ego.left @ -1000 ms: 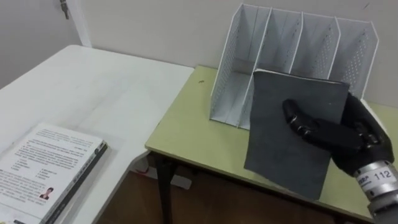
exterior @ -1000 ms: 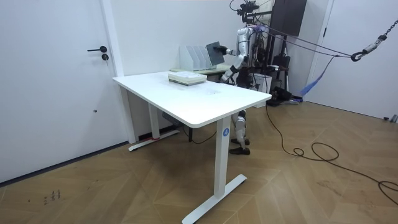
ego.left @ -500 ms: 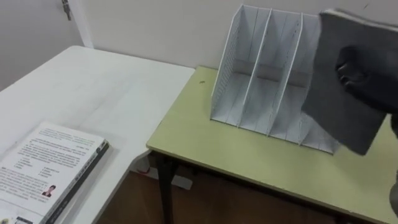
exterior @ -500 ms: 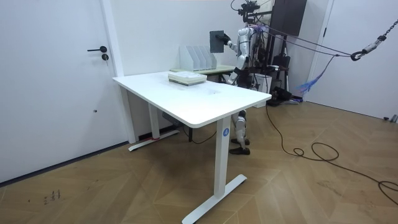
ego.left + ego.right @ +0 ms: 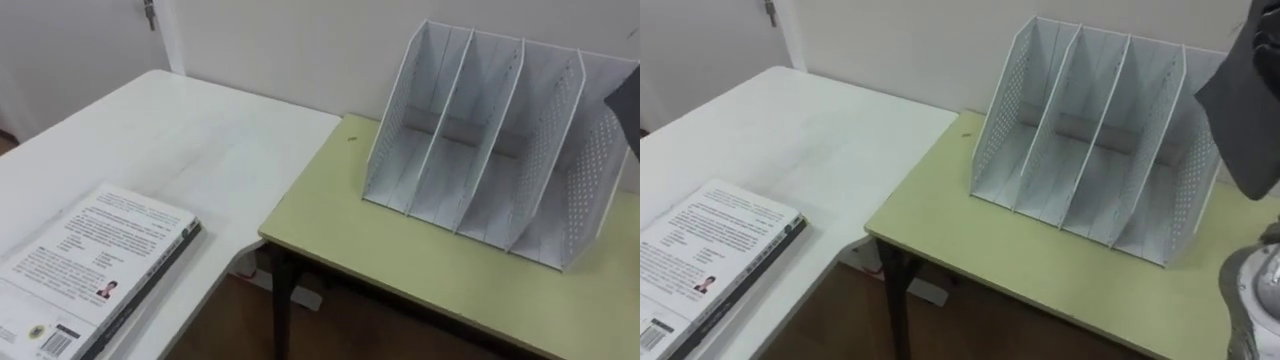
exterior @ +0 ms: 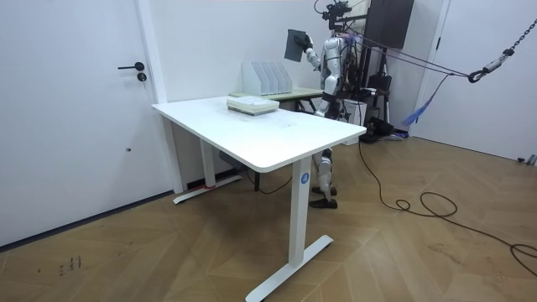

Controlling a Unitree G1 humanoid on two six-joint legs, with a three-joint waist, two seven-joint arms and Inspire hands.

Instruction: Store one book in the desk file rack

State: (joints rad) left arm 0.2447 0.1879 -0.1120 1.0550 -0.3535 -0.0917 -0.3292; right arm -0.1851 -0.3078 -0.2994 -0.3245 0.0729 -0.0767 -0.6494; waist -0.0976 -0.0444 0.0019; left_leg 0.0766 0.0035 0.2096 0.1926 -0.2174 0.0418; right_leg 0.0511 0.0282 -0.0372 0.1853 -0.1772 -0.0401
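Room view has the robot standing at the green table point(image 5: 400, 260), its right robot hand point(image 6: 306, 52) raised and closed on a dark book point(image 5: 1245, 120), which hangs in the air above the file rack point(image 5: 490, 140). In the right eye view the book shows tilted at the rack's right end, higher than the dividers and touching none of them. The rack's slots look empty, with their open fronts facing the robot. A stack of printed books point(image 5: 90, 265) lies on the white table point(image 5: 200, 130), well to the left of the rack.

The step in hand looks like lining up for the insertion. To do it well, the book should first be turned so that its covers run parallel to the dividers, with one edge leading. It should be centred over a single slot, most easily one at the rack's right end, and brought down between the walls without scraping them. The rack looks light, so a knock on a divider could push it back. The grip should open only once the book's lower edge rests on the rack's floor.
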